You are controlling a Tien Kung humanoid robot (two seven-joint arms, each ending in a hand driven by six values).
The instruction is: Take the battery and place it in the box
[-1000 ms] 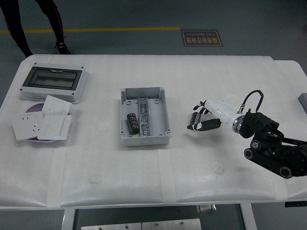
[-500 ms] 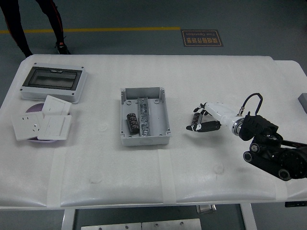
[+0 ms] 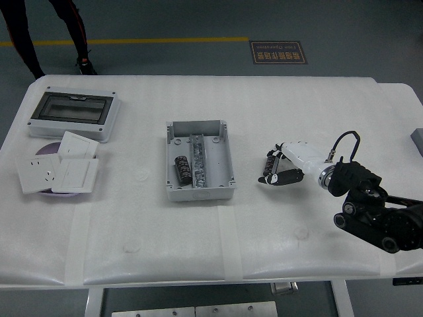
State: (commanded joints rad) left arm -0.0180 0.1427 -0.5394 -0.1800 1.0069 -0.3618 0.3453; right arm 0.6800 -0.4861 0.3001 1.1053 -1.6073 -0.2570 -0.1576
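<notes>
The grey box lies with its lid off in the middle of the table. A dark cylindrical battery rests inside it, against the left wall beside the metal rail. To the right of the box, well apart from it, my right hand hovers low over the table. Its white back faces up and its black fingers are relaxed, with another dark cylindrical battery between them. The left arm does not show.
A grey enclosure with a dark clear lid stands at the back left. Several white switch and socket plates lie on a purple dish in front of it. A grey object touches the right edge. A person's legs stand beyond the table.
My right hand has drifted slightly down and to the right, away from the box, and the forearm has dropped lower. One battery stays in the box.
</notes>
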